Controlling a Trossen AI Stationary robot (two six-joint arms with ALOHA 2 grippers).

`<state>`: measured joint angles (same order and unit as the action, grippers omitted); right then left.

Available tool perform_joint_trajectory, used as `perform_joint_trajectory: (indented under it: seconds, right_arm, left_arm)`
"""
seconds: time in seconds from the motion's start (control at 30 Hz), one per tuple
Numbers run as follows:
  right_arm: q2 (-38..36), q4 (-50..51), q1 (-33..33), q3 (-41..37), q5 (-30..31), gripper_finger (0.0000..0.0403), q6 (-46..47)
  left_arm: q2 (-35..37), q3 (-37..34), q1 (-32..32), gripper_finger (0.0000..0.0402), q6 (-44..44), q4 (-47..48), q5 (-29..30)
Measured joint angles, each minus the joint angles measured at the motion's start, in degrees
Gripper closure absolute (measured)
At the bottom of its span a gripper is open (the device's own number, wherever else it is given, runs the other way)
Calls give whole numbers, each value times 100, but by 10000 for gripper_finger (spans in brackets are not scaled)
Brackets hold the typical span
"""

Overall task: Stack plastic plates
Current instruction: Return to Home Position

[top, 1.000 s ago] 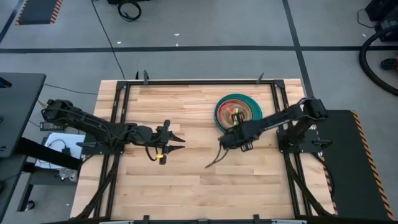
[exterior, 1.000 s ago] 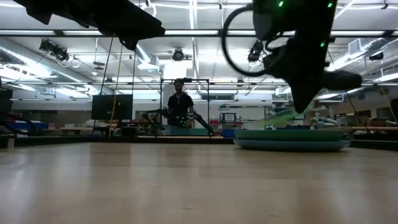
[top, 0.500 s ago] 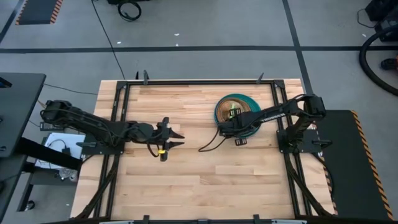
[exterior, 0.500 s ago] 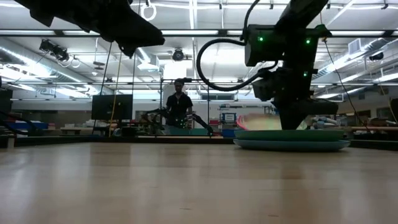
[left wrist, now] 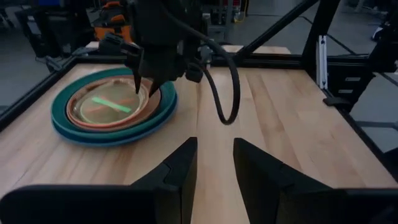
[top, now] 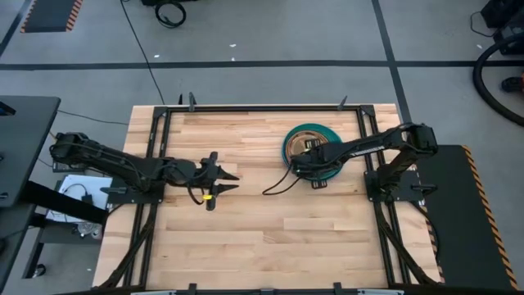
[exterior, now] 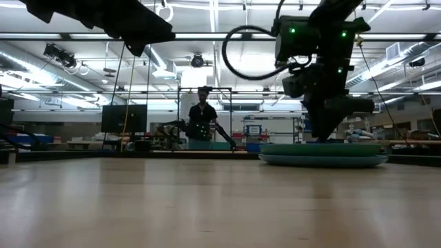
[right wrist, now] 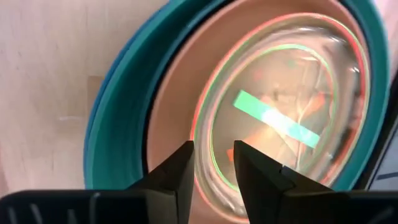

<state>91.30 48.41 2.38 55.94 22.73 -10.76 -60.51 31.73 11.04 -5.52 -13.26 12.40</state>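
Observation:
A stack of plastic plates (top: 296, 136) rests on the table's far right part: a teal plate (right wrist: 118, 112) below, a tan one (right wrist: 171, 106) in it, and small translucent plates (right wrist: 280, 93) with pink and green rims on top. My right gripper (right wrist: 212, 152) hangs open just over the stack's near-left side (left wrist: 93, 127), with nothing between its fingers. In the low view it stands right above the stack (exterior: 324, 157). My left gripper (top: 232, 178) waits open over the middle of the table, left of the stack, with nothing in it (left wrist: 214, 149).
A black cable (top: 274, 187) loops from the right arm through the air left of the stack. Black frame rails (top: 262, 107) run along the table's edges. Bare wood (top: 262, 238) lies toward the near edge. A person (exterior: 201, 120) stands in the room behind.
My right gripper has gone toward the far edge and down, over the stack. The small translucent plate that it carried tilted has come down level and now lies on the stack, out of its fingers.

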Motion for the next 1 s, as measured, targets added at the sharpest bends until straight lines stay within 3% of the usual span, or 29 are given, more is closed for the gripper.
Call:
perform_joint_trajectory:
  seconds: [0.37, 0.6, 0.8, 1.0]
  right_arm:
    - [-778, 154, 2, -46, -153, 279, 714]
    - [-1683, -1373, 209, -966, -768, 281, 498]
    - [-2525, -2164, 426, -1571, -1339, 282, 966]
    - [-3359, -3724, 500, -2451, -1769, 282, 1300]
  left_arm:
    - [27, 0, 1, 290, 203, 522, 0]
    - [418, -35, -158, 290, 469, 975, 121]
    - [749, -38, -487, 290, 495, 1275, 123]
    - [886, -644, -750, 290, 480, 691, 116]
